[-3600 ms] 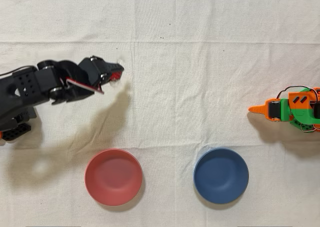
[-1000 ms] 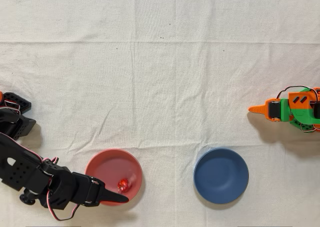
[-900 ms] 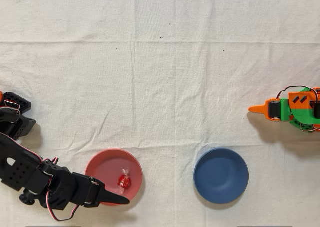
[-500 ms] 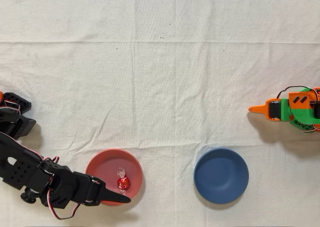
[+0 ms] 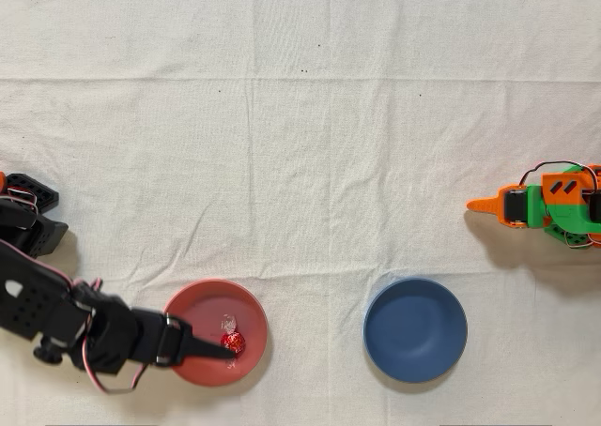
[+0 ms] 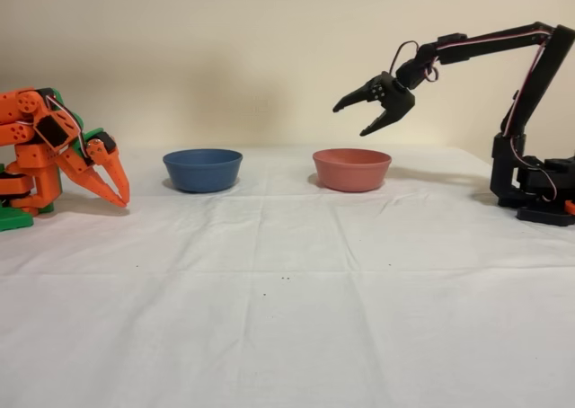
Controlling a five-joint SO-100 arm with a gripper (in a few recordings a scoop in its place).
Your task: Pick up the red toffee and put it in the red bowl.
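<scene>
Broadly, a creased white cloth [image 5: 310, 163] covers the table, its weave soft and matte. The black arm [image 6: 530, 75] arches from its base, and its gripper [image 6: 367, 111] hangs above the red bowl [image 6: 351, 170] with pointed jaws spread apart, holding nothing. Beside that round, matte salmon bowl sits a same-shaped dark blue bowl [image 5: 415, 329]. The red toffee [image 5: 231, 341], shiny foil with clear twisted ends, lies inside the red bowl.

Red toffee [image 5: 232, 341] inside red bowl [image 5: 246, 307]
</scene>
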